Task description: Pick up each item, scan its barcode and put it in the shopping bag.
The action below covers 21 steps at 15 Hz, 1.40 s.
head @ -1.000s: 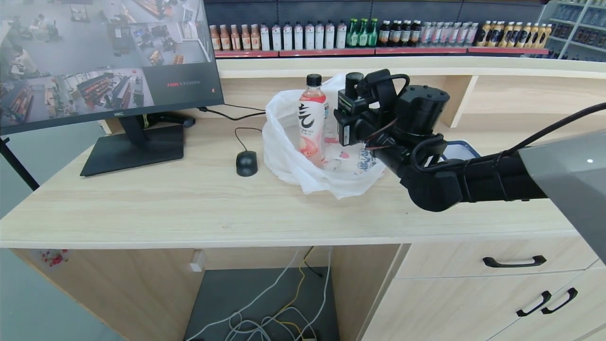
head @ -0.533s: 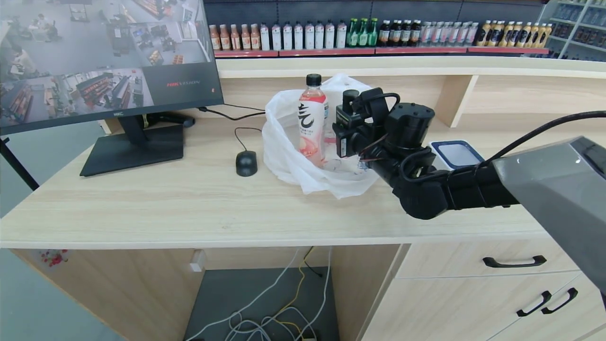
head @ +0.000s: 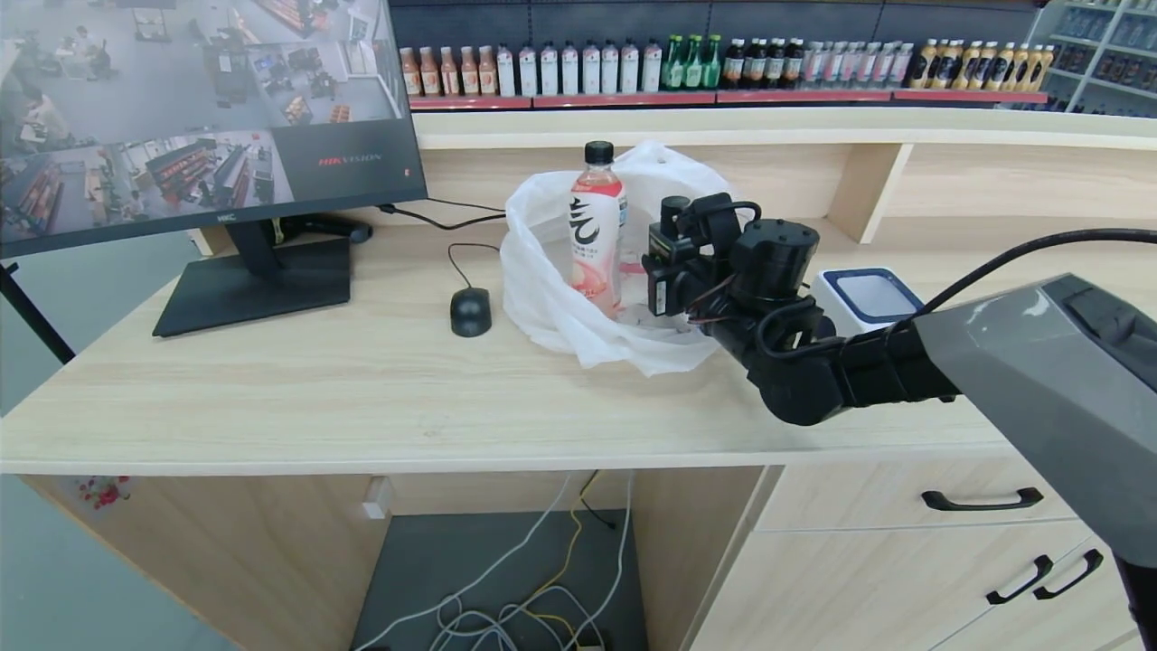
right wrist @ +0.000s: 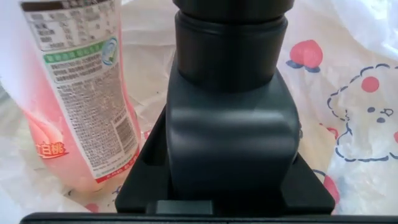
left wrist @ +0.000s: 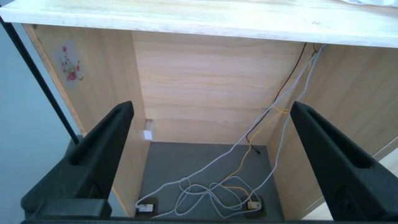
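Note:
A white shopping bag (head: 551, 312) stands open on the wooden counter (head: 362, 389). A pink drink bottle (head: 597, 240) stands upright inside it, and the right wrist view has it (right wrist: 87, 106) close beside the gripper. My right gripper (head: 671, 271) reaches into the bag's mouth from the right, shut on a dark bottle with a black cap (head: 673, 215); that bottle (right wrist: 230, 124) sits right in front of the wrist camera. The left gripper (left wrist: 211, 155) hangs open and empty below the counter's front edge.
A white and blue barcode scanner (head: 866, 298) sits on the counter just right of the bag. A black mouse (head: 471, 312) and a monitor (head: 181, 117) stand to the left. Drink bottles line the back shelf (head: 723, 63). Cables (left wrist: 236, 180) lie under the counter.
My right arm has come down and slightly back, lowering the dark bottle into the bag's mouth. The scanner behind the arm has come into sight. The pink bottle has stayed put.

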Tool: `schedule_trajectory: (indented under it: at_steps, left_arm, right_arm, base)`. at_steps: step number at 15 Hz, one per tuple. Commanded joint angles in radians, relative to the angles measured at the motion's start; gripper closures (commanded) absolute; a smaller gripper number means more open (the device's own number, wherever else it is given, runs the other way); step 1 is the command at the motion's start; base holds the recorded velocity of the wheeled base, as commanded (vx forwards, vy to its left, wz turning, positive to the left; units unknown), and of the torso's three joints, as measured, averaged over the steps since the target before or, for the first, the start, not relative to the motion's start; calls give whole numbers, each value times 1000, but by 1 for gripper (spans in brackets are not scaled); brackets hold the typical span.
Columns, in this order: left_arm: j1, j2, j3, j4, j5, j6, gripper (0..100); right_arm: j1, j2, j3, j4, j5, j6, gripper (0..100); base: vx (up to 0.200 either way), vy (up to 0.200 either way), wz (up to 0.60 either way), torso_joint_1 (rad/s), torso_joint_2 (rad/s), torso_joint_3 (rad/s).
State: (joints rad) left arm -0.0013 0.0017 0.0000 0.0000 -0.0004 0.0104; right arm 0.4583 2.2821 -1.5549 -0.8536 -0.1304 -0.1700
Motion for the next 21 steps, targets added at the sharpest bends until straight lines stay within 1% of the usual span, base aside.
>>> schedule_trajectory:
  at_steps: [1, 17, 18, 21]
  left_arm:
    - [0, 0, 0, 0, 0, 0, 0]
    - [0, 0, 0, 0, 0, 0, 0]
    - [0, 0, 0, 0, 0, 0, 0]
    - [0, 0, 0, 0, 0, 0, 0]
  right_arm:
    - [-6, 17, 3, -2, -1, 1, 100]
    - [-9, 36, 6, -2, -1, 21, 100]
    - [-9, 34, 6, -2, -1, 21, 0]
    - [-3, 30, 4, -7, -3, 46, 0]
  base:
    - [0, 0, 0, 0, 0, 0]
    - [0, 0, 0, 0, 0, 0]
    - [0, 0, 0, 0, 0, 0]
    - [0, 0, 0, 0, 0, 0]
